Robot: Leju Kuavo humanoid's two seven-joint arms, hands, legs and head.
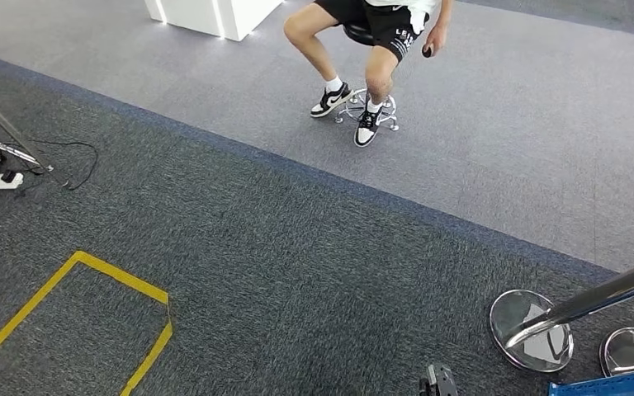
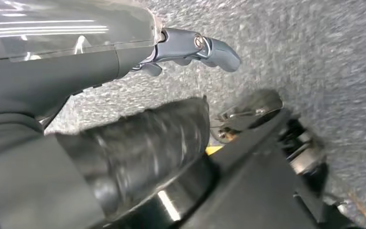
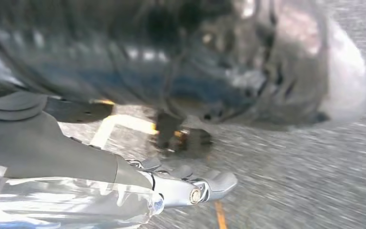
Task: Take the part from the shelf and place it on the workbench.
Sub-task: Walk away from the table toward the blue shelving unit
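Part: where it lies I cannot tell from these views; what the head view gives is floor; dark carpet (image 1: 297,272) near, paler carpet (image 1: 503,124) beyond it toward 12 o'clock, a darker border running between them from 10 o'clock down to 3 o'clock.

Left hand (image 2: 195,47) hangs low over the dark carpet, its fingers (image 2: 221,52) stretched out and slack, nothing between them; right hand (image 3: 190,186) hangs the same way over blurred carpet, fingers (image 3: 221,181) straight, nothing held.

At 12 o'clock a person (image 1: 380,33) sits on a stool (image 1: 367,111) with a chrome star base, both shoes on the pale carpet, one hand (image 1: 433,41) holding something small and dark that is too small to tell; at 11 o'clock stands a white block (image 1: 215,15) with lit edges.

At 8 o'clock yellow tape (image 1: 74,272) marks part of a rectangle on the dark carpet; at 9 o'clock thin metal legs (image 1: 4,124) slant in from the edge, with a white socket strip (image 1: 2,180) and a looping black cable (image 1: 78,161) beside them.

At 4 o'clock two round chrome bases (image 1: 532,330) sit near each other; a chrome pole (image 1: 603,297) leans from the nearer one up toward 3 o'clock; a blue edge (image 1: 611,384) shows just below them at 5 o'clock.
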